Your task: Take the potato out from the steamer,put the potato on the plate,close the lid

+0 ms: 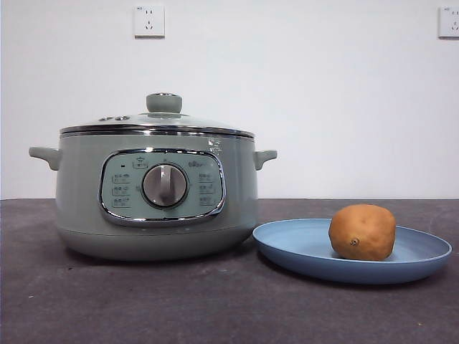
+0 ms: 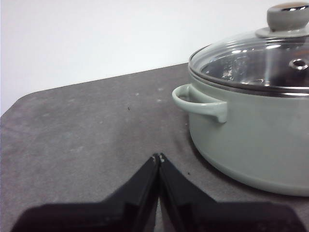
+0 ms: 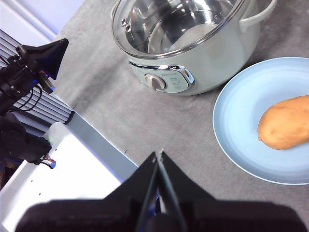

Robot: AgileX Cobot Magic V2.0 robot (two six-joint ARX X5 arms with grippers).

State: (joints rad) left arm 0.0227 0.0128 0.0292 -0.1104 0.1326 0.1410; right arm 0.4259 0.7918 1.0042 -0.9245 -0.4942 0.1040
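Observation:
The sage-green steamer (image 1: 158, 193) stands on the dark table with its glass lid (image 1: 159, 123) resting closed on the rim. Just to its right lies the light-blue plate (image 1: 301, 247), and the brown potato (image 1: 362, 231) sits on it. My left gripper (image 2: 159, 157) is shut and empty, low over the table beside the steamer (image 2: 256, 135), short of its side handle. High over the table's front edge, my right gripper (image 3: 159, 154) is shut and empty, looking down on the steamer (image 3: 193, 53), the plate (image 3: 241, 121) and the potato (image 3: 286, 123).
The black left arm (image 3: 29, 67) shows beside the table in the right wrist view, with a white base below it. Wall sockets (image 1: 149, 21) hang on the white wall behind.

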